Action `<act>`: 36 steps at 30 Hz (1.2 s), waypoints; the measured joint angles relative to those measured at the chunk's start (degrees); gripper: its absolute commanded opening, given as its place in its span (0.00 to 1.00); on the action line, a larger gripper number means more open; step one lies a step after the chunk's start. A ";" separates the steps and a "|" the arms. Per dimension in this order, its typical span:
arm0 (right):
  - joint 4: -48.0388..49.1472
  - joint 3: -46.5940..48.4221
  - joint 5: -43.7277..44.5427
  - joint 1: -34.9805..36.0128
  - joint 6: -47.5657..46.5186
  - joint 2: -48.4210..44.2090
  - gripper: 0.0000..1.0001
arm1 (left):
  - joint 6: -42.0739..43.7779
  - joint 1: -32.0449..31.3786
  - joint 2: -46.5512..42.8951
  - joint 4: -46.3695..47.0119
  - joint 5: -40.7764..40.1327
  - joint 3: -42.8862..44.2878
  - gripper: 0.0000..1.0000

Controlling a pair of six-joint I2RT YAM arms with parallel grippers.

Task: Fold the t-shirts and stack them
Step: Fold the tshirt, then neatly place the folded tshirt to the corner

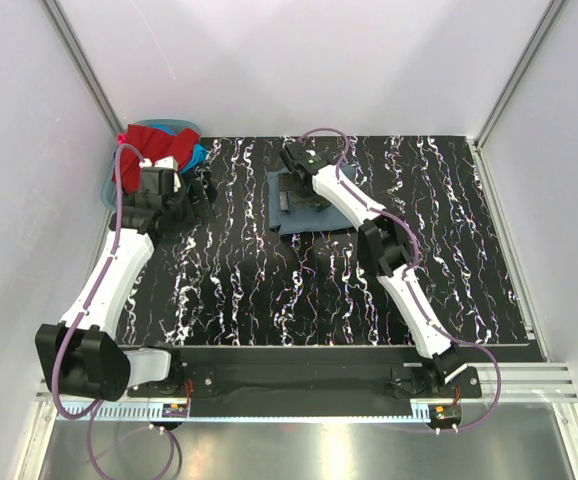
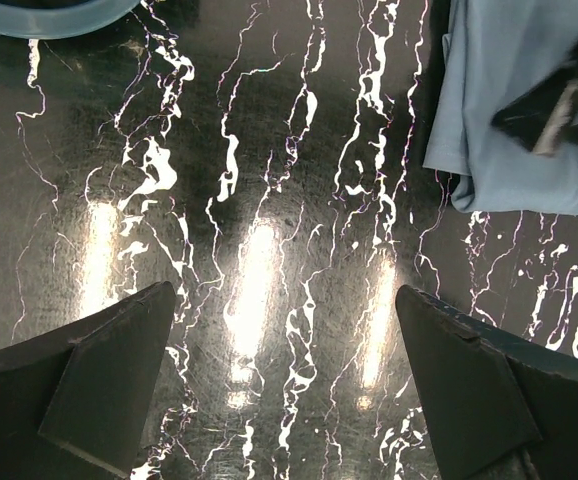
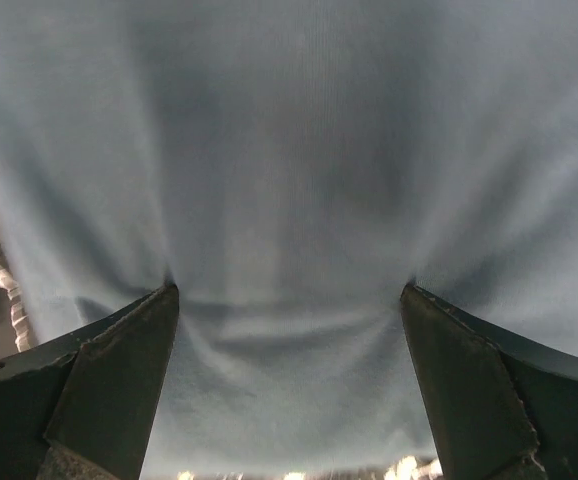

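Slate t-shirt [image 1: 314, 221] half hidden under right pincer [image 3: 289, 325], jaws apart; left pincer [image 2: 287, 335] apart too.

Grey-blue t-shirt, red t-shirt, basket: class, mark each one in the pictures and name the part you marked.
grey-blue t-shirt [image 1: 291, 218]: top view, its near left part.
red t-shirt [image 1: 147, 138]: top view, the bunched middle.
basket [image 2: 49, 18]: left wrist view, its rim.

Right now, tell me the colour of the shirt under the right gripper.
Plain slate grey-blue. The shirt shows best in the right wrist view.
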 measured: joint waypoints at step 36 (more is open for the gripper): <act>8.35 -11.87 -19.52 -28.37 -4.55 -14.19 0.86 | 1.44 0.00 3.13 -0.07 3.28 1.05 0.99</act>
